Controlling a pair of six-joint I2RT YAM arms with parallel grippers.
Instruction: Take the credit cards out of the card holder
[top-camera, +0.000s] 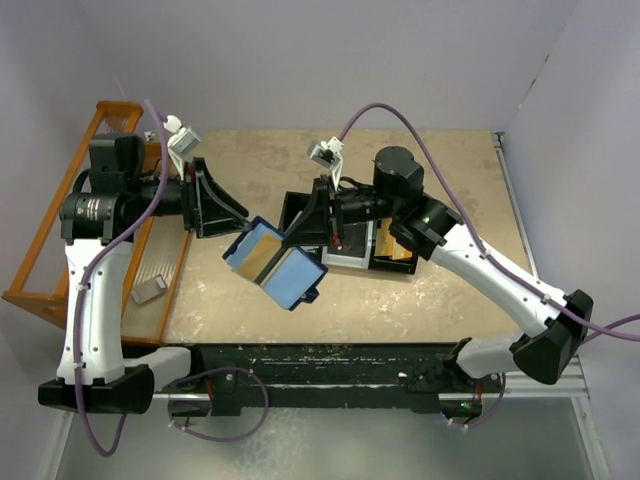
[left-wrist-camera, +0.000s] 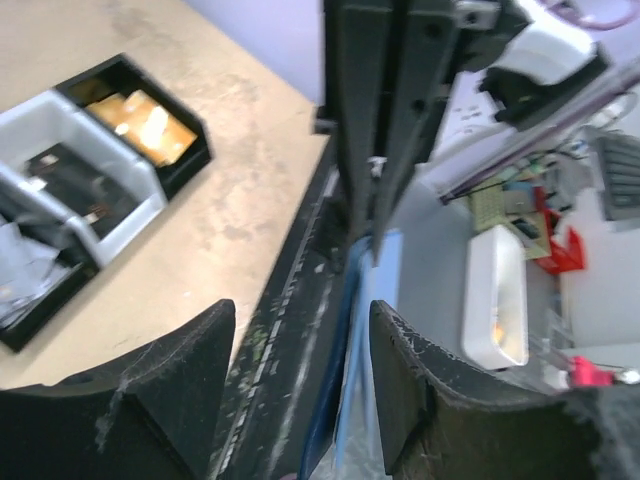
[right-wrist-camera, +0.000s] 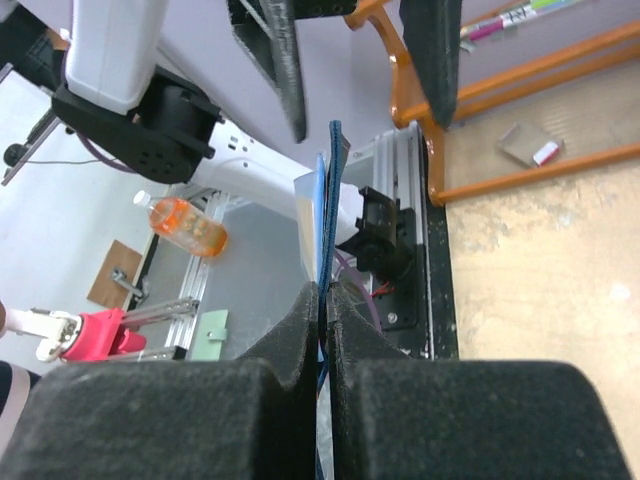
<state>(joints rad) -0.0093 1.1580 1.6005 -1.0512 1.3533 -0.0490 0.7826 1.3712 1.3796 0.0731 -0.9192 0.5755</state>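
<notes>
Pressing the jaws of the right gripper (right-wrist-camera: 325, 295) flat together on one edge of the card holder (top-camera: 275, 262), and holding it up in the air above the table (top-camera: 450, 300), between the two arms. Spreading the jaws of the left gripper (left-wrist-camera: 300, 330) apart, one finger on each side of the holder's opposite edge and gripping nothing; touching it or not, impossible to tell.

Showing the holder folded open toward the overhead camera, with a tan card (top-camera: 258, 250) lying against the left inner face and bare blue-grey on the right.

Judging the task as not finished, with at least that one card still inside the holder. Noticing something gold (left-wrist-camera: 140, 120) in an end compartment of the black tray (left-wrist-camera: 195, 140) behind, possibly a card already taken out, though too blurred for certainty. Leaving yet to do, by this reading: drawing the tan card free and checking the pockets for any others.
</notes>
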